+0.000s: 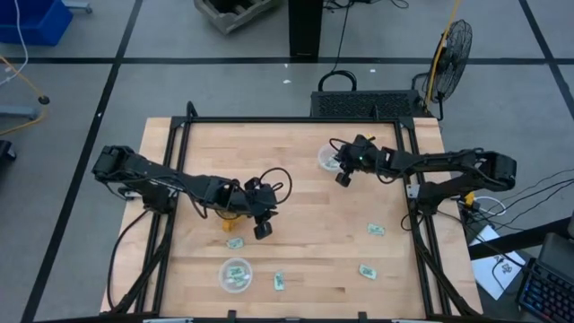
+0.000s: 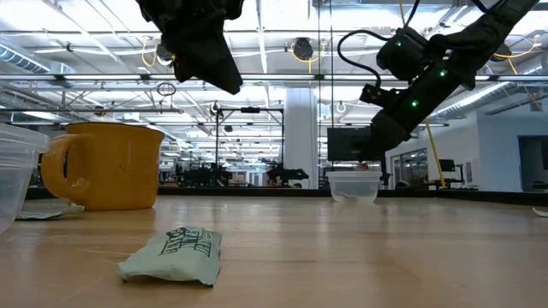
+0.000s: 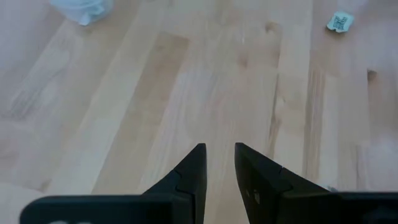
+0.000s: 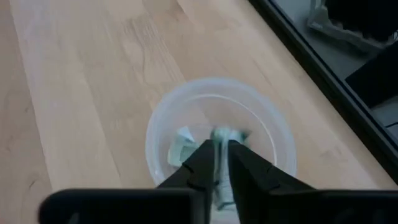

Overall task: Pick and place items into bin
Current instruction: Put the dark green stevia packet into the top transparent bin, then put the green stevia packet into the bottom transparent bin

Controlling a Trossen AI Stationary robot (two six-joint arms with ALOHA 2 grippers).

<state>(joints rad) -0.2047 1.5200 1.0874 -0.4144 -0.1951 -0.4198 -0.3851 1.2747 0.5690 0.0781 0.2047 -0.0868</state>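
Note:
My right gripper (image 1: 343, 176) (image 4: 221, 144) hovers over a clear plastic cup (image 1: 328, 159) (image 4: 155, 134) at the table's far right, shut on a pale green-and-white packet; another packet (image 4: 180, 148) lies inside that cup. My left gripper (image 1: 262, 230) (image 3: 219, 148) hangs above bare wood at table centre, fingers a narrow gap apart and holding nothing. It sits just right of the amber-orange cup (image 1: 231, 218) (image 2: 103, 165). Loose packets lie flat on the table (image 1: 235, 242) (image 1: 279, 282) (image 1: 368, 270) (image 1: 376, 230) (image 2: 175, 254). My right gripper pinches a packet (image 4: 229, 134) between its two fingers, coming from above and pointing down into the cup's mouth. The packet is lifted clear of the table, its free end showing past the fingertips over the cup's inside.
A second clear cup (image 1: 236, 274) with packets in it stands near the table's near edge, left of centre. Black frame rails (image 1: 413, 206) run along the table's sides. Open wood lies between the two arms.

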